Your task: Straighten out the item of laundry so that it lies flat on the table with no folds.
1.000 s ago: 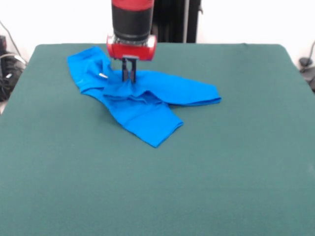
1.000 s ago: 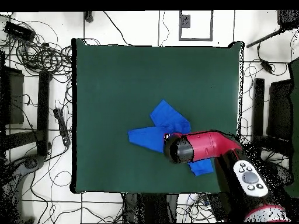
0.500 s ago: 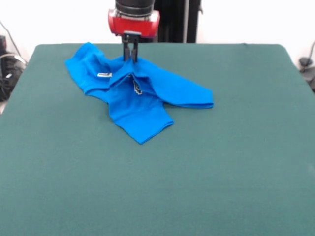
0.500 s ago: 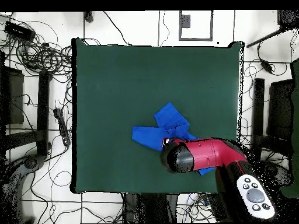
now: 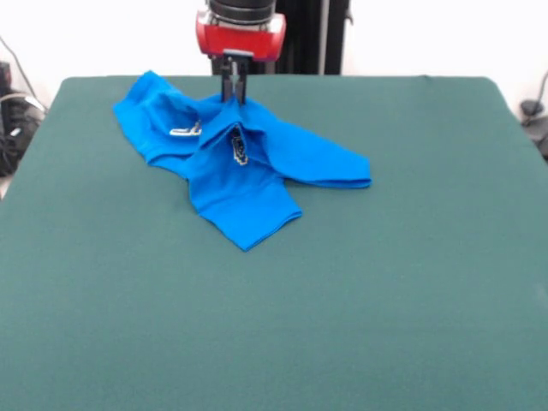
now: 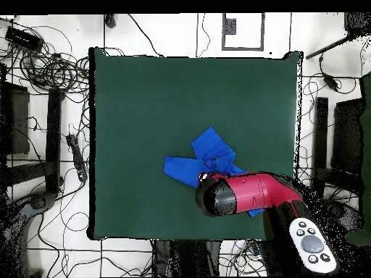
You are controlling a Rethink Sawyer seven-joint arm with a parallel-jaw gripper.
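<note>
Here the gripper [image 5: 234, 88], fingers pinched together on a raised fold of the blue T-shirt [image 5: 235, 163], sits at upper centre of the front view. The shirt lies crumpled (bits of white print showing) on the green table [image 5: 360, 300], upper left of centre.

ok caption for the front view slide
Hand pinching the crumpled blue shirt at the green table's far side.

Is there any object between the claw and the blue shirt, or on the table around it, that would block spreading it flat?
Nothing visible blocks it. The claw already pinches a raised fold of the shirt near the table's far edge. The green top around the shirt shows nothing else.
</note>
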